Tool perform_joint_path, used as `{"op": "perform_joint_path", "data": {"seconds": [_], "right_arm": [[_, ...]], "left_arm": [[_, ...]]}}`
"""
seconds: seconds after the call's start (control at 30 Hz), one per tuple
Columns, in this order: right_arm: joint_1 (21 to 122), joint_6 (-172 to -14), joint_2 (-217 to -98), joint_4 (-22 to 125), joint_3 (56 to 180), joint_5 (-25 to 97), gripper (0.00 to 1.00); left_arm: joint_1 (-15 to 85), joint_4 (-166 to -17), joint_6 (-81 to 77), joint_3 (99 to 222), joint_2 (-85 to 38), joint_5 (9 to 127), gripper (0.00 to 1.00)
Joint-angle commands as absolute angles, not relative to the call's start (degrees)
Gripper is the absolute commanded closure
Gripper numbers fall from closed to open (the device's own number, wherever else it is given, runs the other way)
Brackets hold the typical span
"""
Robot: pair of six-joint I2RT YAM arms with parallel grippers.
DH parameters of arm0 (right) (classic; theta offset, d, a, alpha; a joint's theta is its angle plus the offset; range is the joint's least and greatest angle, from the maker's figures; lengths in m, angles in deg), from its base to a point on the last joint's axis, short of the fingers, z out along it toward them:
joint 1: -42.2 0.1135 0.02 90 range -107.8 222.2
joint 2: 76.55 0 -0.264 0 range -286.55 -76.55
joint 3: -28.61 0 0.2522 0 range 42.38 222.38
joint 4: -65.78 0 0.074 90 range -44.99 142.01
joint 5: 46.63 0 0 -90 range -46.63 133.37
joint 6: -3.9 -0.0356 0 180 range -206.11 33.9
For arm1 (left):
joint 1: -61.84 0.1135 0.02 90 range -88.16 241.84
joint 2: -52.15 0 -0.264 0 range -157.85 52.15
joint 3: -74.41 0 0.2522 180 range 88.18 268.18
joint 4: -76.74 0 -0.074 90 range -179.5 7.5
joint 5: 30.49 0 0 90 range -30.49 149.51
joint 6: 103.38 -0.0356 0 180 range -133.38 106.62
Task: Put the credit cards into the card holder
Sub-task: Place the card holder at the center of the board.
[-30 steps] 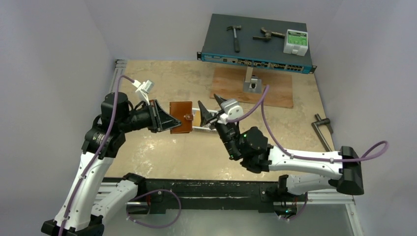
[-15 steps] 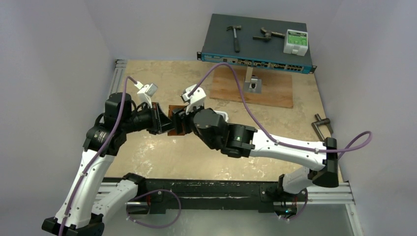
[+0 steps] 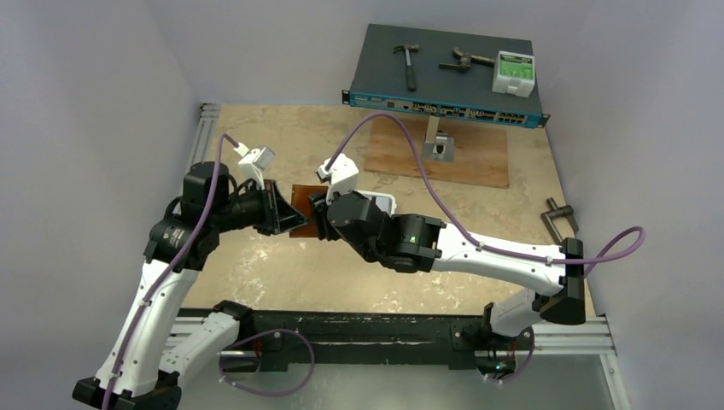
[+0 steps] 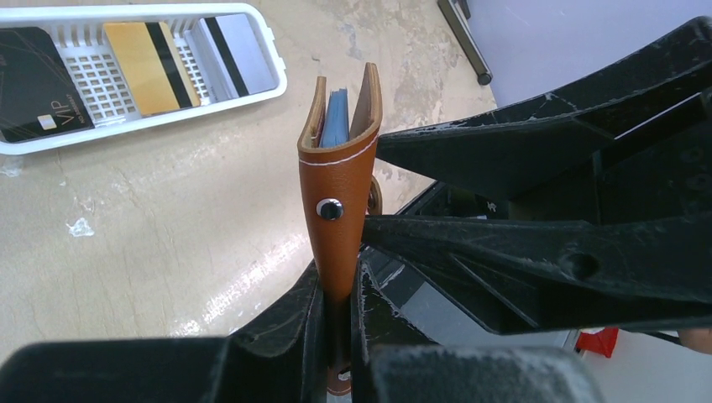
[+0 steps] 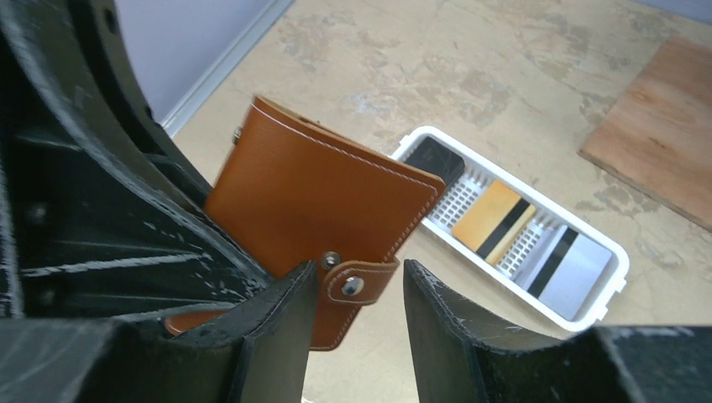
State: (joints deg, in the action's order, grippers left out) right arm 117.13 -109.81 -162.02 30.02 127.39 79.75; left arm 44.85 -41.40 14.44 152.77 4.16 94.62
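Left wrist: left hand (image 4: 337, 290) pinches card holder (image 4: 340, 180); right hand (image 5: 359, 273) spread around tab (image 5: 359, 287).

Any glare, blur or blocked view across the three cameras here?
Top view: evenly lit, sharp, though the right arm hides part of the holder. Left wrist: glare streak on the table beside the holder. Right wrist: holder sharp, right pincer dark in the foreground.

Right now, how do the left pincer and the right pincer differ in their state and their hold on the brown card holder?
The left pincer is shut on the card holder, clamping one end; the right pincer is open and grips nothing. The left pincer carries the holder on edge; the right pincer merely straddles its snap tab, one finger on each side. Both are at the same holder.
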Motion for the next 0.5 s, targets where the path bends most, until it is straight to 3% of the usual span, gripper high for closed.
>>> {"op": "perform_joint_path", "data": {"seconds": [0.0,0.27,0.47], "right_arm": [[117.2,-113.0,-159.4,26.6,126.0,82.4,0.59],[117.1,-114.7,-156.2,25.5,124.1,86.3,0.74],[116.8,-114.0,-154.4,28.5,122.9,86.4,0.8]], "left_arm": [[44.6,-44.0,13.8,155.9,4.9,97.2,1.0],[44.6,-44.1,14.2,155.8,5.2,97.7,1.0],[44.6,-44.5,15.1,155.5,5.2,98.7,1.0]]}}
